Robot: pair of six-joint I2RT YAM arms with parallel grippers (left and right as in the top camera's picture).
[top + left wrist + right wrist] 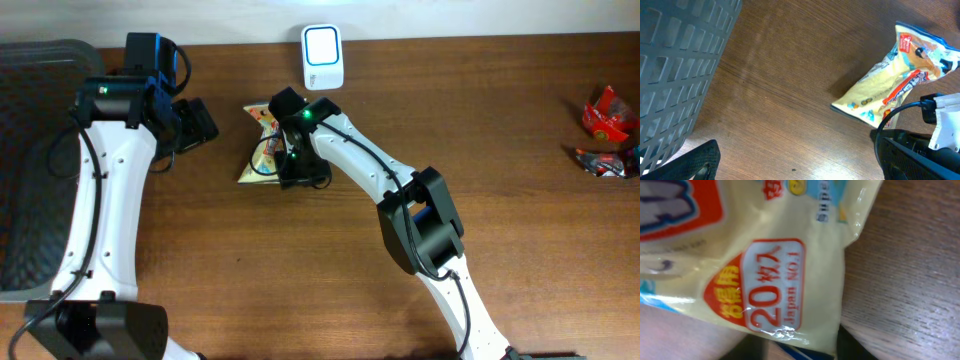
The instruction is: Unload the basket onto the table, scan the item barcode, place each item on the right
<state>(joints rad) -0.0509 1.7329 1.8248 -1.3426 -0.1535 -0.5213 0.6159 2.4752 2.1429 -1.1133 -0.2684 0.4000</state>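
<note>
1. The task's thing, a yellow snack packet (262,150), lies on the wooden table (500,120), near the back edge and a little left of the middle.
2. In the left wrist view the packet is puffy, with blue edges and a red stripe on it.
3. A white scanner (322,57) stands at the back edge of the table, just to the right of the packet and apart from it.
4. The right gripper (292,165) is at the right side of the packet, right against it.
5. In the right wrist view the packet fills a little over half of the picture, and a red label with "20" and "Japan NO.1" is readable.
6. The right fingers are nearly hidden there, so I cannot tell if the jaws grip the packet or only stand around it.
7. No barcode is visible on the sides that the cameras show.
8. The left gripper (200,125) is to the left of the packet and does not touch it.
9. Its jaws stand wide apart with nothing between them.
10. A grey basket (30,150) sits at the left end of the table.
11. Two red packets (610,115) lie at the far right end, well apart from the arms.
</note>
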